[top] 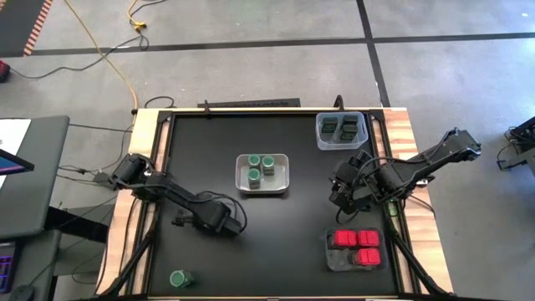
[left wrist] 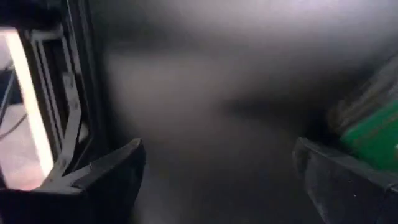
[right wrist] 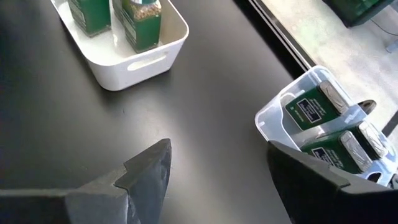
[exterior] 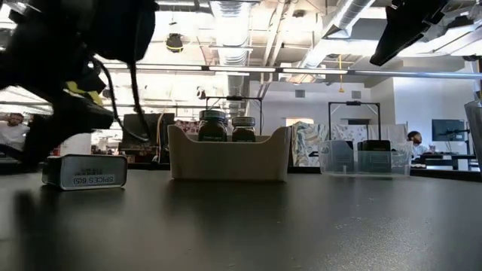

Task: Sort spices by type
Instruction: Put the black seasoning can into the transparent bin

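Black table (top: pixel 209 159) with three sorting trays, seen from above, together with both arms.

White tray (top: pixel 263 173), at the table's centre — holds three round green-lidded jars (top: pixel 253 162), upright and close together; in the low view two of them (exterior: pixel 213 126) rise above its wall, and in the right wrist view their green labels show.

Clear tray at the far right (top: pixel 341 130) — holds three dark tins with greenish tops (top: pixel 338 127), side by side; the right wrist view shows the same tins (right wrist: pixel 314 107) lying flat with their labels up.

Clear tray at the near right (top: pixel 355 251) — holds red boxes (top: pixel 355 239), packed touching one another; three or four, the count is unclear.

Loose jar (top: pixel 181 278), with a green lid, stands alone at the near left corner of the table, well apart from every tray.

Left gripper (top: pixel 231 227) hangs over bare table, left of and nearer than the white tray; its fingers (left wrist: pixel 112 177) are spread and hold nothing, with a green-labelled object (left wrist: pixel 373 134) just beside one finger.

Right gripper (top: pixel 340 194) hovers between the two right-hand trays, released, with fingers (right wrist: pixel 146 177) apart over bare table.
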You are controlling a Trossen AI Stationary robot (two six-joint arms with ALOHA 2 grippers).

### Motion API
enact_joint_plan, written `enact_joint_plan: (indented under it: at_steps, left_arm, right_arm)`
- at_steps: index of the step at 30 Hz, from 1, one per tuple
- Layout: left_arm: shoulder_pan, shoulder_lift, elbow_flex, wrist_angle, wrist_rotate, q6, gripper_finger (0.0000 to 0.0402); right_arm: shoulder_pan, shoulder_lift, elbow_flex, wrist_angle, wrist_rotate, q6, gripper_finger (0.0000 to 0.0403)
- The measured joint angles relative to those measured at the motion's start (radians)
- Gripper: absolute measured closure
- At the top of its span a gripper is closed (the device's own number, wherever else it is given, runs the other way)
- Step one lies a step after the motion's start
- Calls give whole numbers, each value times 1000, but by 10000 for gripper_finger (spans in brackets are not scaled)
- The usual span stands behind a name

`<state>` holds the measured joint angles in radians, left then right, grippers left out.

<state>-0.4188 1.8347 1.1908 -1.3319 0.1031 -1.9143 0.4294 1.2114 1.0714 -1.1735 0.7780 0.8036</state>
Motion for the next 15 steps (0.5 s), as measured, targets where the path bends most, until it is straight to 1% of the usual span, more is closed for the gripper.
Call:
enact_joint_plan:
  at_steps: [5,9,15]
  left_arm:
    - [28,0,0,4,-134,-20,12]
    - [36,0,0,17,-284,-77,12]
    - [36,0,0,33,-385,-110,12]
  right_arm:
    - [0,0,0,9,4,0,108]
    - [0,0,0,9,5,0,108]
    - [0,0,0,9,5,1,108]
